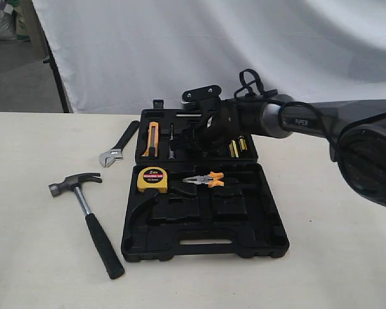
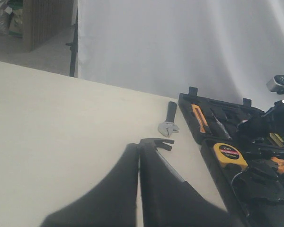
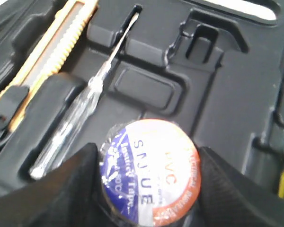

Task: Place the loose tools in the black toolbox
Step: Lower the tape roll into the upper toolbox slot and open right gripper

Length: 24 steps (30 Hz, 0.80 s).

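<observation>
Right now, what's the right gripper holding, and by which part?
The right gripper pinches the tape roll across its outer rim, on opposite sides.

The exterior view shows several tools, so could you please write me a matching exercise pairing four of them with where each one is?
Things:
1. hammer
2. wrench
3. tape measure
4. tape roll

Places:
A. between the right arm's fingers, over the toolbox
B. inside the toolbox, beside the pliers
C. on the table, beside the toolbox's far half
D. on the table, beside the toolbox's near half

Pairs: 1-D, 2-C, 3-B, 4-A.
</observation>
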Each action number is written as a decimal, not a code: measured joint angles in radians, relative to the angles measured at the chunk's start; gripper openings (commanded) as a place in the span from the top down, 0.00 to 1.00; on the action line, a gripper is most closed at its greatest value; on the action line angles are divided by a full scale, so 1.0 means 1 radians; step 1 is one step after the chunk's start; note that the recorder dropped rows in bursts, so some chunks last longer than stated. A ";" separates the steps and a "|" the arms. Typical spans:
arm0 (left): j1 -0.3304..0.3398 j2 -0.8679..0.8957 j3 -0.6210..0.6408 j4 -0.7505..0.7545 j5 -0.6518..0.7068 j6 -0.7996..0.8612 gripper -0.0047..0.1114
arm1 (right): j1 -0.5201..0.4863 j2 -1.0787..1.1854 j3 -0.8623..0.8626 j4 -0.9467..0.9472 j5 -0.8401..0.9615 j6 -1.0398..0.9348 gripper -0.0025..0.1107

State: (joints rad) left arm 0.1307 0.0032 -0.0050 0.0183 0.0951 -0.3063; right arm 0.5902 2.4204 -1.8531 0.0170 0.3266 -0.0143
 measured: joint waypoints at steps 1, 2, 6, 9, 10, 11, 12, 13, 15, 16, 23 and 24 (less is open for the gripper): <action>0.000 0.000 0.000 0.000 0.000 0.000 0.95 | 0.000 0.013 -0.016 0.000 0.000 0.000 0.98; 0.000 0.000 0.000 0.000 0.000 0.000 0.95 | 0.000 0.023 -0.028 0.000 -0.002 0.000 0.98; 0.000 0.000 0.000 0.000 0.000 0.000 0.95 | 0.000 0.037 -0.045 0.000 -0.002 0.000 0.98; 0.000 0.000 0.000 0.000 0.000 0.000 0.95 | 0.000 0.037 -0.046 0.000 0.001 0.000 0.98; 0.000 0.000 0.000 0.000 0.000 0.000 0.95 | 0.000 0.037 -0.046 0.000 0.006 0.000 0.98; 0.000 0.000 0.000 0.000 0.000 0.000 0.95 | 0.000 0.037 -0.046 0.000 0.008 0.000 0.98; 0.000 0.000 0.000 0.000 0.000 0.000 0.95 | 0.000 0.037 -0.046 0.002 0.014 0.000 0.98; 0.000 0.000 0.000 0.000 0.000 0.000 0.95 | 0.000 0.037 -0.048 0.002 0.019 0.000 0.98; 0.000 0.000 0.000 0.000 0.000 0.000 0.95 | 0.000 0.037 -0.050 0.002 0.027 0.002 0.98; 0.000 0.000 0.000 0.000 0.000 0.000 0.95 | 0.000 0.037 -0.052 0.004 0.030 0.004 0.98; 0.000 0.000 0.000 0.000 0.000 0.000 0.95 | 0.000 0.037 -0.052 0.004 0.044 0.007 0.80; 0.000 0.000 0.000 0.000 0.000 0.000 0.95 | 0.000 0.037 -0.054 0.004 0.046 0.014 0.72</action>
State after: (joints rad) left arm 0.1307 0.0032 -0.0050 0.0183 0.0951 -0.3063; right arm 0.5902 2.4569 -1.9070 0.0210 0.3724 0.0000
